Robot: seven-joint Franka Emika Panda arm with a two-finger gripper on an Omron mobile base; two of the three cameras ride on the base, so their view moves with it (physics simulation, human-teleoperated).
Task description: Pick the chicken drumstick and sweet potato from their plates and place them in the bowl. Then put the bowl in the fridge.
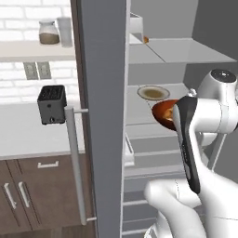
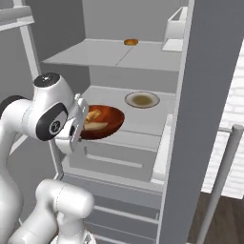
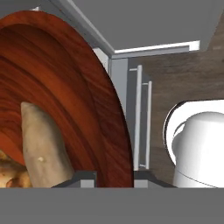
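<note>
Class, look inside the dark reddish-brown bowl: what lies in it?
Inside the bowl lie the pale tan sweet potato and the golden chicken drumstick. The hand covers the bowl's near side, hiding whatever lies there.

A small round cream-rimmed dish with a brownish centre (image 1: 153,93) sits on the pale shelf just beyond the hand, apart from it; the right base view shows the same dish (image 2: 142,99) farther back and to the right of the hand. On the shelf above the hand, well apart and deep at the back, lies a tiny orange-brown lump (image 2: 130,42). Far to the left of the hand, a dark grey two-slot toaster (image 1: 51,104) stands on the pale desk (image 1: 28,135). Higher up on that side, a clear glass jar with brown contents (image 1: 48,32) stands beside a tall, see-through greyish glass on a wall shelf. Below the desk are brown wooden cabinet doors with pale bar handles (image 1: 21,195).
</note>
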